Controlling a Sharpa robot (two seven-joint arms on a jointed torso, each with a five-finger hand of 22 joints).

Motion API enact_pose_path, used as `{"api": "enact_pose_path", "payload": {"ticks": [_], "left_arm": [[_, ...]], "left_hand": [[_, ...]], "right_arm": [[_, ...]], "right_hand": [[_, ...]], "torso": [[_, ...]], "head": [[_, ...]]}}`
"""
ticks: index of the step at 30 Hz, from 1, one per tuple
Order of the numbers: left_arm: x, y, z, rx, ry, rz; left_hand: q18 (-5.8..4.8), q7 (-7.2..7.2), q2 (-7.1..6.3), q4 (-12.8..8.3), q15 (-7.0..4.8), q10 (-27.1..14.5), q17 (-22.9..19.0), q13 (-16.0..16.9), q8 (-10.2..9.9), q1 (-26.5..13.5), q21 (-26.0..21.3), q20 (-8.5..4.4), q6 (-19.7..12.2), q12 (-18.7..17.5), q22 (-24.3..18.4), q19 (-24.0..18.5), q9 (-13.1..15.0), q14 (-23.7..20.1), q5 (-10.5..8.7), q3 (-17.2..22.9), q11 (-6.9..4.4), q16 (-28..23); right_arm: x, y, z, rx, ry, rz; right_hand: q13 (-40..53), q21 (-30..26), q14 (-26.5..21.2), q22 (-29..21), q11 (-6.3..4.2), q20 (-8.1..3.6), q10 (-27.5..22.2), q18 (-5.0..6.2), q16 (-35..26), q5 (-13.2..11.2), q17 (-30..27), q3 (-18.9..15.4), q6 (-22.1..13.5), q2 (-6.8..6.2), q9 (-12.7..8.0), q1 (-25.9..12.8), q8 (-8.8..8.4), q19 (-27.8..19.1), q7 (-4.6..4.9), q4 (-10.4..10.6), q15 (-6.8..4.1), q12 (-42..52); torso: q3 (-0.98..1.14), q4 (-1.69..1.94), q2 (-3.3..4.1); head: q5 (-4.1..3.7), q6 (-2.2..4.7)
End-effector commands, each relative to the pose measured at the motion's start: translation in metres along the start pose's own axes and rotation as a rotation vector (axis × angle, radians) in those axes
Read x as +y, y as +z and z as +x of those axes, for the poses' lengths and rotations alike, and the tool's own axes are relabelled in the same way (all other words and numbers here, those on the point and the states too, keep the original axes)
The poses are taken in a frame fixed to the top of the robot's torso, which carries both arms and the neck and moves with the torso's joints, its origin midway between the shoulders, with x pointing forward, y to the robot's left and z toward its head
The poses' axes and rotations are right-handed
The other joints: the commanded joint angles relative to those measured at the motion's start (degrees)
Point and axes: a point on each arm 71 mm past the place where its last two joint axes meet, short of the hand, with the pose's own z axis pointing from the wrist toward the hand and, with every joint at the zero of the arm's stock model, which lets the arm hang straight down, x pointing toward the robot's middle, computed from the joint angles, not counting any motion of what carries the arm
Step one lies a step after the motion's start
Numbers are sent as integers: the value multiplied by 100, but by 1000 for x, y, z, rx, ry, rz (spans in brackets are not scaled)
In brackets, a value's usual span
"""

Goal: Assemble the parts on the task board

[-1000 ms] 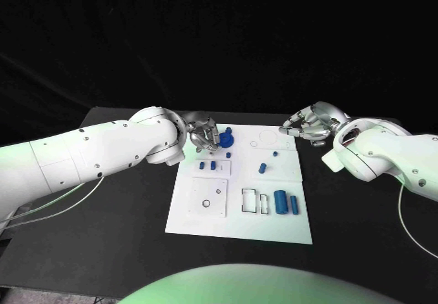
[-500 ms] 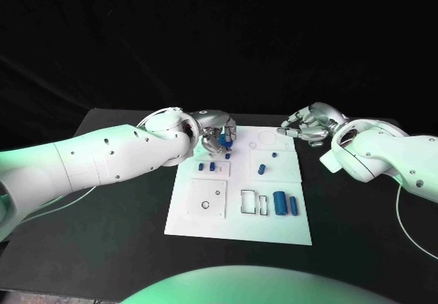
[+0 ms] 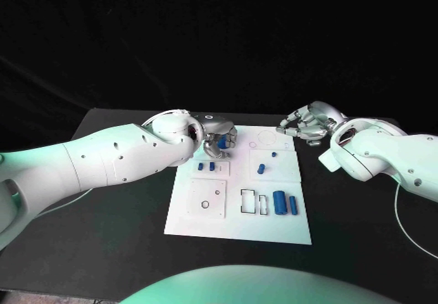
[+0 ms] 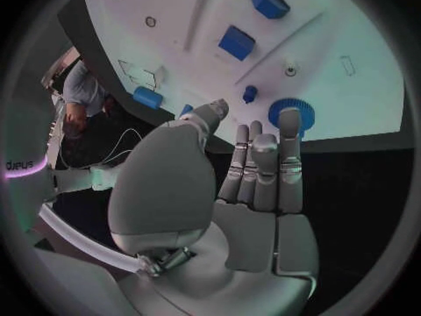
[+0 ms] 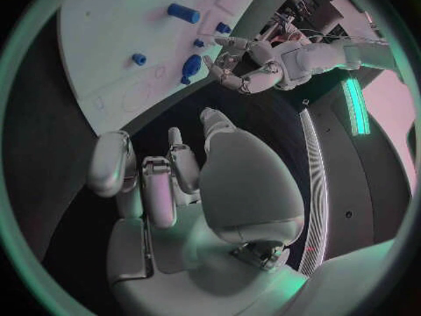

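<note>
Several blue parts (image 3: 280,203) are seen loose on the task board (image 3: 239,229); assembly is judged incomplete. Nothing is held: left hand (image 4: 255,163) spread, right hand (image 3: 301,125) curled.

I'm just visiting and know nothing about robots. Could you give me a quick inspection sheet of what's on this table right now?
Surface: black table, bare around the board.
Job's things: white task board in the middle; small blue parts lying on it, a round toothed blue part near its far edge.
Clutter: nothing seen.
Hands: left hand over the board's far left corner, fingers extended, holding nothing; right hand past the far right corner, fingers curled, nothing in it.
Cables: thin pale cable by the right arm.
Surroundings: dark backdrop.
</note>
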Motion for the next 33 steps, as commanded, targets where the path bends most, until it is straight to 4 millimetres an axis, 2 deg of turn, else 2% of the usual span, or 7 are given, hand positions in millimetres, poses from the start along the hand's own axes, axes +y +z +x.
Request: {"api": "enact_pose_path", "payload": {"ticks": [1,9,18,33], "left_arm": [[-2,2,5,52,39,12],[1,5,9,60,52,-3],[0,8,10,54,56,-11],[0,16,19,76,52,-52]], "left_hand": [[-37,19,18,-31,-2,73,43,-36,-58,19,93,1,87,-63,49,65,-15,77,13,-1,8,74],[-65,20,63,-90,3,173,135,-142,-172,88,303,4,200,-183,189,165,-41,183,109,102,12,228],[-104,34,125,-168,34,390,233,-259,-270,122,561,25,365,-307,357,282,-48,309,65,295,12,397],[-176,41,182,-303,21,718,489,-384,-409,114,1086,20,506,-475,619,526,-44,542,9,522,-14,659]], "right_arm": [[1,0,0,-7,-7,-18],[2,0,-1,-14,-6,-21],[2,0,0,-13,-6,-22],[2,0,1,-7,-6,-22]], "right_hand": [[-56,-41,426,-17,1,4,-60,50,-33,37,729,33,-53,-21,7,-17,27,-40,8,-5,-40,-56],[-165,-166,402,-88,1,4,-139,74,-76,36,638,56,-68,-34,11,-21,31,-97,9,-3,-41,-160],[-165,-166,402,-88,1,4,-139,74,-76,36,638,56,-68,-34,11,-21,31,-97,9,-3,-41,-160],[-182,-189,398,-99,0,4,-149,77,-83,37,628,67,-68,-36,14,-20,36,-106,8,-4,-42,-176]], "torso": [[-1,-5,5],[2,-8,5],[3,-3,-1],[2,-2,-3]], "head": [[-1,-1],[-12,3],[-23,-4],[-17,-15]]}}
